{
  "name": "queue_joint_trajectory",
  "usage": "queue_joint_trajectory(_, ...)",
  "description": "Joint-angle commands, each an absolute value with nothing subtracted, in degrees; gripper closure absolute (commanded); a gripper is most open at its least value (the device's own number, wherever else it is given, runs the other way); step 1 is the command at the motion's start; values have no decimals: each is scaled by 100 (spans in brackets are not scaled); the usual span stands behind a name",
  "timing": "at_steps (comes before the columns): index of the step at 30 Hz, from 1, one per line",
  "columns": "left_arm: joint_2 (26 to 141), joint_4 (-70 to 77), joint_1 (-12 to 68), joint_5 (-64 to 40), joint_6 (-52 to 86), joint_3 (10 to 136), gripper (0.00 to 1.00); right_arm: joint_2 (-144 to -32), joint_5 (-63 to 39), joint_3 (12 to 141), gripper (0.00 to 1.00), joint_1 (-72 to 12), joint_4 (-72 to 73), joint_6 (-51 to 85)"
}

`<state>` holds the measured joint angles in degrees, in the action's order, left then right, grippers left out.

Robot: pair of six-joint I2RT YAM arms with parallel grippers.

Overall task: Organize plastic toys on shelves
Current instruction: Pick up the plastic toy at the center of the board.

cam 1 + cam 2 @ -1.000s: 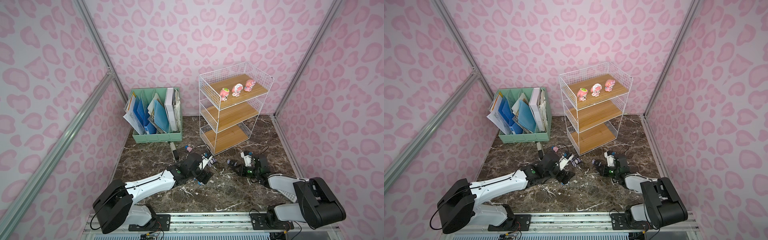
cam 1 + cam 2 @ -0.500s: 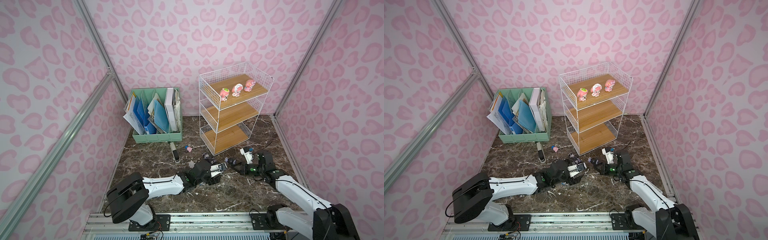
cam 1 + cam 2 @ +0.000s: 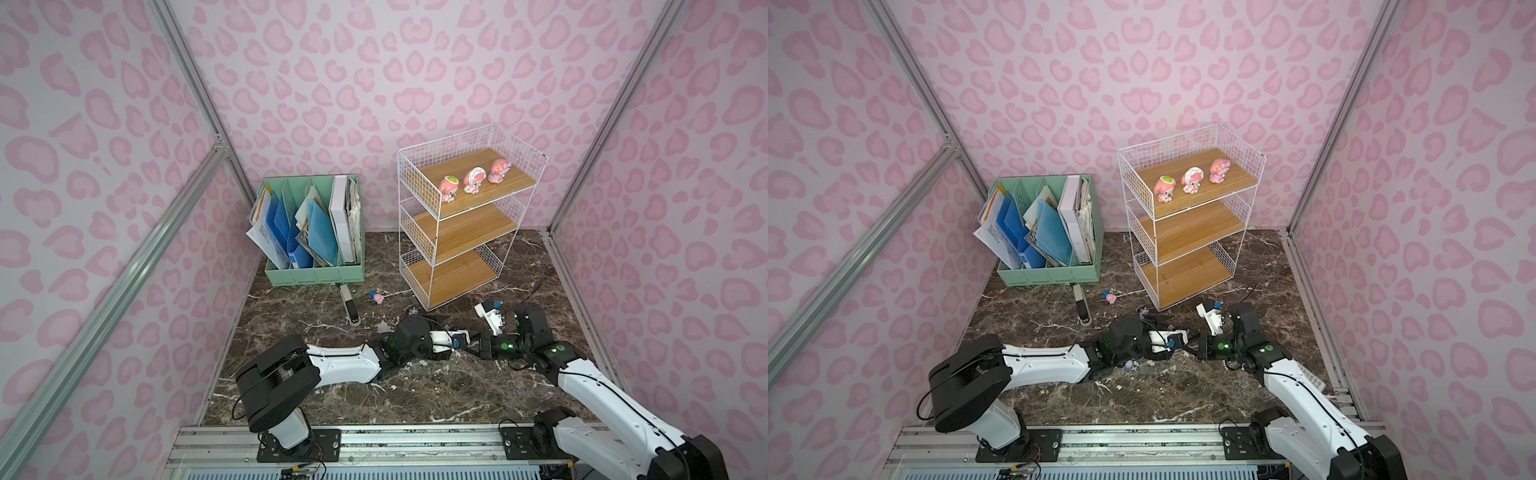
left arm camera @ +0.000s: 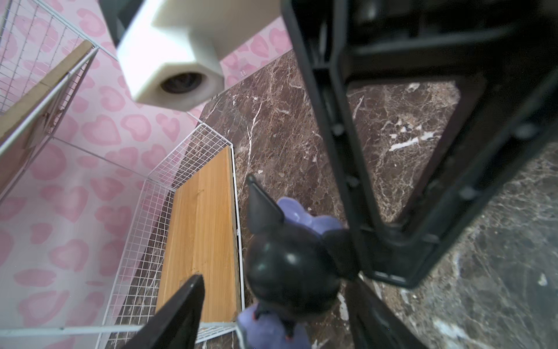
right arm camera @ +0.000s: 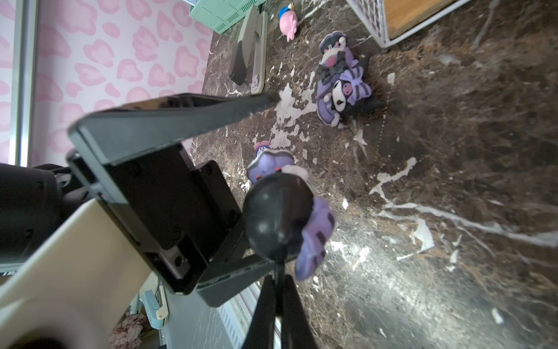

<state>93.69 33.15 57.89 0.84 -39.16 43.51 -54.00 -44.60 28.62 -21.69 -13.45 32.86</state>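
Note:
A black-and-purple toy point(image 5: 277, 220) with pointed ears hangs just above the marble floor. My right gripper point(image 5: 279, 279) is shut on one of its thin ears. My left gripper point(image 4: 277, 290) is open, with one finger point(image 4: 181, 311) on each side of the toy's head point(image 4: 290, 269) and a gap on one side. The two grippers meet in front of the shelves point(image 3: 473, 228): left gripper point(image 3: 457, 337), right gripper point(image 3: 476, 345). Three pink toys point(image 3: 473, 179) stand on the top board. Two more black-and-purple toys point(image 5: 344, 96) lie on the floor, near a tiny pink one point(image 3: 377, 297).
A mint-green file organizer point(image 3: 316, 274) stands left of the shelves. A stapler-like tool point(image 3: 349, 307) lies in front of it. A tiny toy point(image 3: 1131, 365) sits by my left arm. A white calculator point(image 3: 1308, 376) lies under my right arm. Pink walls enclose the floor.
My left gripper has swung right to meet the right gripper, and its jaws have narrowed around the toy's head. The right gripper has stayed shut on the ear.

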Motion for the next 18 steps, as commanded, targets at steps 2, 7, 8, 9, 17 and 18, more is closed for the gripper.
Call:
queue_joint_trajectory(2, 9445, 3394, 5783, 44, -4007, 4398, 30, -5331, -4603, 2916, 97, -2197, -1362, 3374)
queue_joint_trajectory(7, 9449, 3402, 5781, 38, -3986, 4432, 44, -5292, -4589, 2905, 97, -2206, -1355, 3384)
queue_joint_trajectory(8, 9431, 3419, 5782, 43, -3985, 4421, 50, -5291, -4579, 2896, 97, -2206, -1354, 3399)
queue_joint_trajectory(9, 9410, 3406, 5783, 38, -3974, 4421, 54, -5299, -4576, 2884, 97, -2206, -1337, 3396)
queue_joint_trajectory(17, 9295, 3299, 5782, -24, -3939, 4380, 71, -5379, -4570, 2900, 97, -2203, -1292, 3387)
queue_joint_trajectory(18, 9287, 3268, 5783, -48, -3925, 4381, 72, -5387, -4566, 2908, 96, -2206, -1292, 3391)
